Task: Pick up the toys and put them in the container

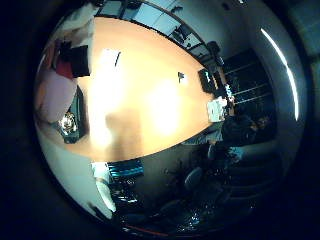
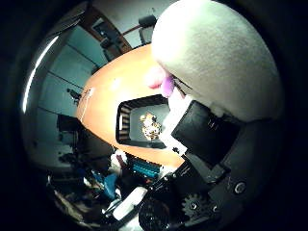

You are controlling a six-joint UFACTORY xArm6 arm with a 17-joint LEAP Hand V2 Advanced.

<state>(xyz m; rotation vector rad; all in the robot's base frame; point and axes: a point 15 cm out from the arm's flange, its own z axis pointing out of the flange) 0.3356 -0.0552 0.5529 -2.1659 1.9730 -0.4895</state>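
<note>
A white plush toy (image 2: 216, 57) with a pink and purple part (image 2: 161, 82) fills much of the thumb side view, close against my palm. My hand (image 2: 202, 132) is shut on it, with black fingers curled beside it. Below, on the orange table (image 1: 145, 100), stands a black container (image 2: 126, 115). A small orange, white and black toy (image 2: 150, 126) lies inside it. The little finger side view shows the same container (image 1: 77, 107) at the table's edge, partly covered by the pale plush (image 1: 55, 95).
Farther along the table lie a white sheet (image 1: 110, 57), a small dark object (image 1: 181, 76), a black device (image 1: 206, 80) and papers (image 1: 217, 107). Office chairs (image 1: 192, 177) stand on the floor beside the table.
</note>
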